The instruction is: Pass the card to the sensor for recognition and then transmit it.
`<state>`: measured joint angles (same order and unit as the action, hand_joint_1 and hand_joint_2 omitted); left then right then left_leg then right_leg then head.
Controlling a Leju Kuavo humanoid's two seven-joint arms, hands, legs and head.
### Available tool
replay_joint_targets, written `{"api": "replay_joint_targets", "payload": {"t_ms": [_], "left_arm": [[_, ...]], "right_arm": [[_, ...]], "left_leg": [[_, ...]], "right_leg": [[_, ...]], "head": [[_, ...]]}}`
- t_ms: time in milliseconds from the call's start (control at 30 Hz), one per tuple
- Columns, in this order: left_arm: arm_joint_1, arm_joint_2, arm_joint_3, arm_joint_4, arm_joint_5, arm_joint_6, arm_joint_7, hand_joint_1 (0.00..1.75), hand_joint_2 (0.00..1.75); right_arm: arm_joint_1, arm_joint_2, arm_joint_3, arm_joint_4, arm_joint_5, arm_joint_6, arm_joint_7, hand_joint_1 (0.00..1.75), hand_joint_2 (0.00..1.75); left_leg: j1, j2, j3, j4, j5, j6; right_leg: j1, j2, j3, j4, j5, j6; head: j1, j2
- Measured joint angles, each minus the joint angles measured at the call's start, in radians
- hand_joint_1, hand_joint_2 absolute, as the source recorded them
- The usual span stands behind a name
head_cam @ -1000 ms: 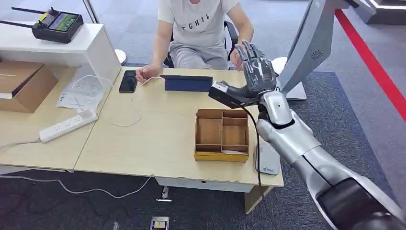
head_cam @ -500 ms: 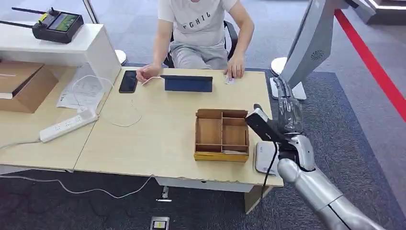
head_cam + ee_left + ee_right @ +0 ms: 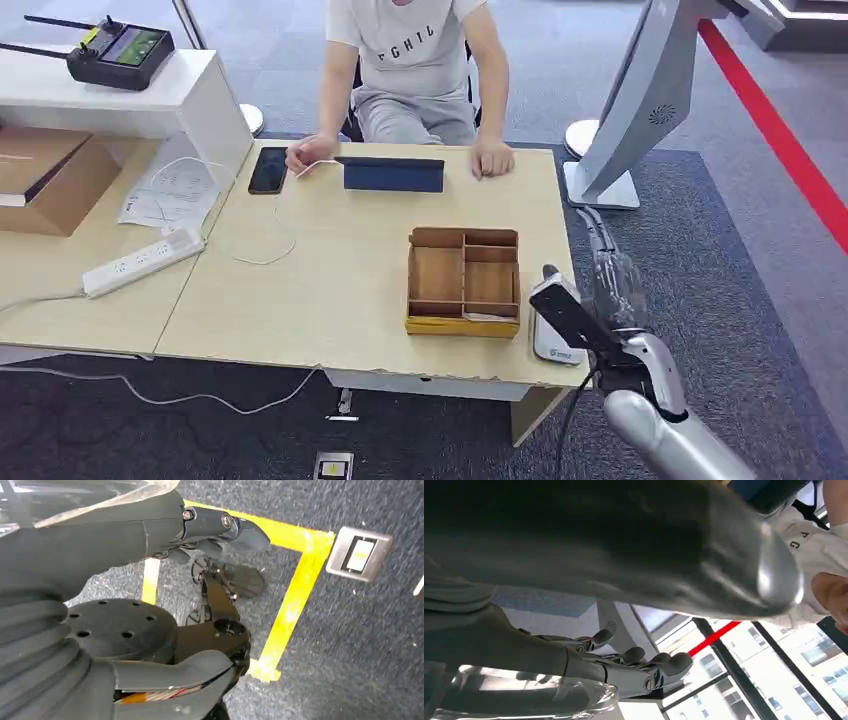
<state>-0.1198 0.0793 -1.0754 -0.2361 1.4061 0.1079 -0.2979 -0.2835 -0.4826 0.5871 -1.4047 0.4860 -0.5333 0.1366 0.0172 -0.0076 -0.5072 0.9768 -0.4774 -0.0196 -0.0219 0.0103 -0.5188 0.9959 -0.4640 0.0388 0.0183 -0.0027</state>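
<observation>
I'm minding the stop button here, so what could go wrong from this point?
1. The right hand hangs close beside the table edge, with its wrist camera block over the white sensor. A sideways swing might knock the sensor off the corner.
2. The black cable under that wrist runs past the table corner and could snag there.
3. The wooden tray sits right next to the sensor, so a bump might push it too.
</observation>
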Motion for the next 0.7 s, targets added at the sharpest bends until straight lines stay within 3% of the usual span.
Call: {"api": "replay_joint_targets", "payload": {"t_ms": [200,700], "left_arm": [[0.006,0.003,0.001,0.002,0.015,-0.006,0.001,0.0,1.75],[0.015,0.003,0.009,0.002,0.041,-0.005,-0.006,0.0,1.75]], "right_arm": [[0.076,-0.011,-0.018,-0.106,0.096,-0.017,0.044,0.0,0.0],[0.115,-0.018,-0.019,-0.202,0.1,-0.011,0.056,0.0,0.0]], "left_leg": [[0.0,0.0,0.0,0.0,0.0,0.0],[0.0,0.0,0.0,0.0,0.0,0.0]], "right_leg": [[0.0,0.0,0.0,0.0,0.0,0.0],[0.0,0.0,0.0,0.0,0.0,0.0]], "head": [[0.0,0.0],[0.0,0.0]]}}
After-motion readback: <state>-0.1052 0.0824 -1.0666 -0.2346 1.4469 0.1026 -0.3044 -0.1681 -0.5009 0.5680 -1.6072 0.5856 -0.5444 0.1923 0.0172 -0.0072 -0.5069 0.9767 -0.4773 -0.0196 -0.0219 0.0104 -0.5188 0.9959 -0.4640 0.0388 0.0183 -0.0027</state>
